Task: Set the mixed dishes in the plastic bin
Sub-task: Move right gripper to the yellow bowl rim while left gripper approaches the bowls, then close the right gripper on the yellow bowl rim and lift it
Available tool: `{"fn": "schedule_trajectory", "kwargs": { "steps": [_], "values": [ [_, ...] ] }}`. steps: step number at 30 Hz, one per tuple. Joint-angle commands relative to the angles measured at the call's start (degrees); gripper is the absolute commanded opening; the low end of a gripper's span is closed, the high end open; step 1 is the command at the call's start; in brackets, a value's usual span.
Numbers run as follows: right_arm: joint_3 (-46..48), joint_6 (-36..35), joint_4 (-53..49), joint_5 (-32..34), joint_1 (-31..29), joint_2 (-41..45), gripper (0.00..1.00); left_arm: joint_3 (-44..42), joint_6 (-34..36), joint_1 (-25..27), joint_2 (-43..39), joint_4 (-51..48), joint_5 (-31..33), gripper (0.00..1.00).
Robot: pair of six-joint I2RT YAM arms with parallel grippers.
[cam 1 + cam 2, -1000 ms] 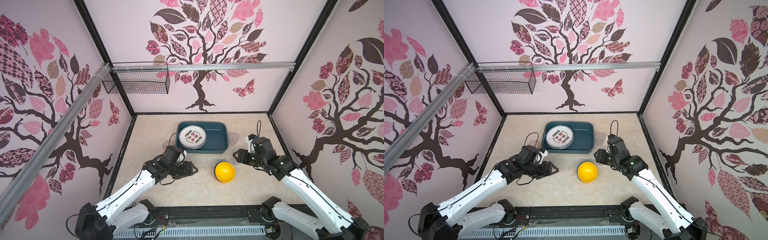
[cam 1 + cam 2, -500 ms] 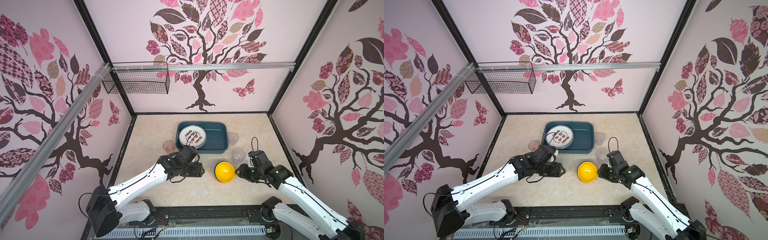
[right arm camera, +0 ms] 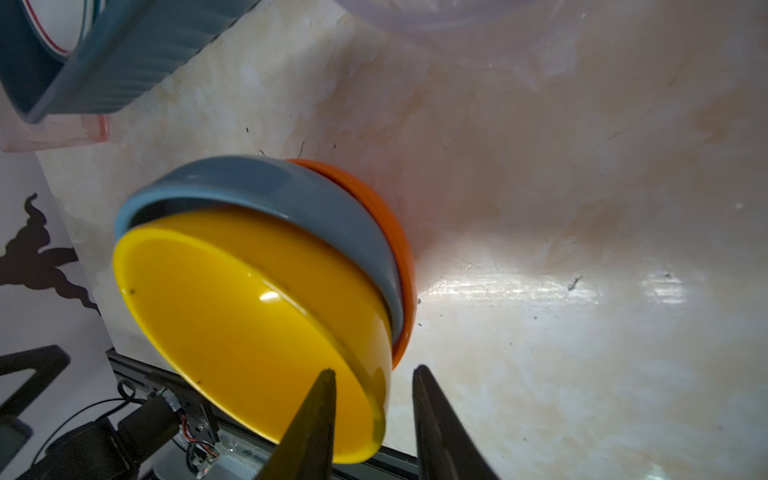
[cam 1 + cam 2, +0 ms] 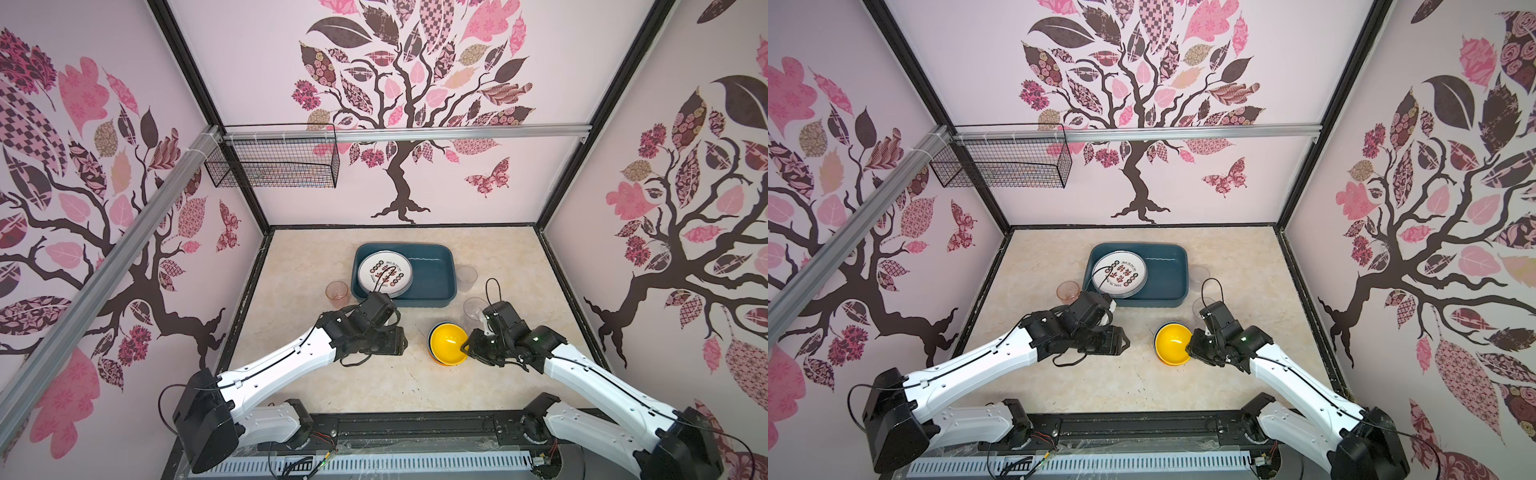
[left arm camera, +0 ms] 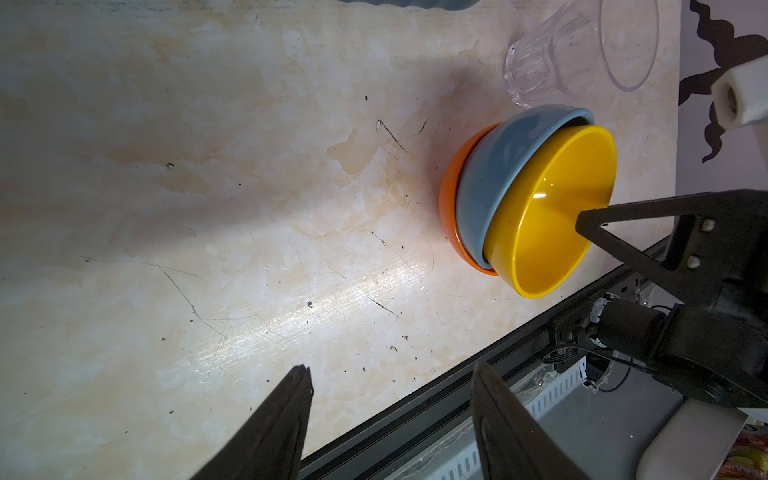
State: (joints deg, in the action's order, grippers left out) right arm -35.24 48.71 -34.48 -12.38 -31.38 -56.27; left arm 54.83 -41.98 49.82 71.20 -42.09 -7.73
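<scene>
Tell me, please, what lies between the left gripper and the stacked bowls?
Nothing but bare tabletop: the left wrist view shows the left gripper facing the bowls across it.

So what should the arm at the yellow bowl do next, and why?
Probably close the right gripper on the rim of the round yellow bowl: one finger sits inside it and one outside, not yet gripping. The dark teal rectangular plastic bin has room.

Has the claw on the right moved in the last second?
Yes: the right claw came away from the teal bin, toward the yellow bowl and its rim.
</scene>
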Motion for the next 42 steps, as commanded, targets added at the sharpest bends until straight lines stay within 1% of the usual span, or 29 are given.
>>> {"fn": "schedule_trajectory", "kwargs": {
  "steps": [1,7,11,17,23,27,32,36,42],
  "values": [
    [-1.05,0.62,-0.23,1.73,-0.28,-0.62,0.31,0.06,0.18,0.16,-0.53,-0.01,0.83,0.64],
    [-1.17,0.60,-0.59,2.66,-0.28,-0.94,0.25,-0.34,0.14,0.14,-0.89,0.00,1.05,0.64],
    [-1.58,0.42,-0.73,3.32,-0.36,-1.66,0.23,-0.29,0.18,0.12,-0.89,-0.01,1.00,0.64],
    [-2.41,0.16,-0.47,3.59,-0.69,-2.84,0.17,-0.51,0.22,0.10,-1.24,-0.16,1.53,0.64],
    [-4.56,-0.86,-2.20,4.80,-0.72,-3.14,0.09,-0.69,0.23,0.15,-1.59,-0.28,1.71,0.64],
    [-6.42,-2.57,-4.41,5.68,-0.85,-3.06,0.05,-1.04,0.23,0.15,-2.02,-0.28,1.92,0.64],
    [-9.67,-5.46,-8.47,7.09,-0.80,-3.23,0.04,-1.64,-0.42,0.12,-3.07,-0.27,2.44,0.64],
    [-13.20,-8.13,-11.81,7.61,-0.82,-3.71,0.03,-2.14,-1.22,0.11,-4.60,-0.19,4.15,0.64],
    [-19.14,-12.32,-15.49,7.54,-0.86,-5.69,0.03,-2.83,-1.86,-0.41,-7.29,0.51,5.19,0.67]
  ]
}}
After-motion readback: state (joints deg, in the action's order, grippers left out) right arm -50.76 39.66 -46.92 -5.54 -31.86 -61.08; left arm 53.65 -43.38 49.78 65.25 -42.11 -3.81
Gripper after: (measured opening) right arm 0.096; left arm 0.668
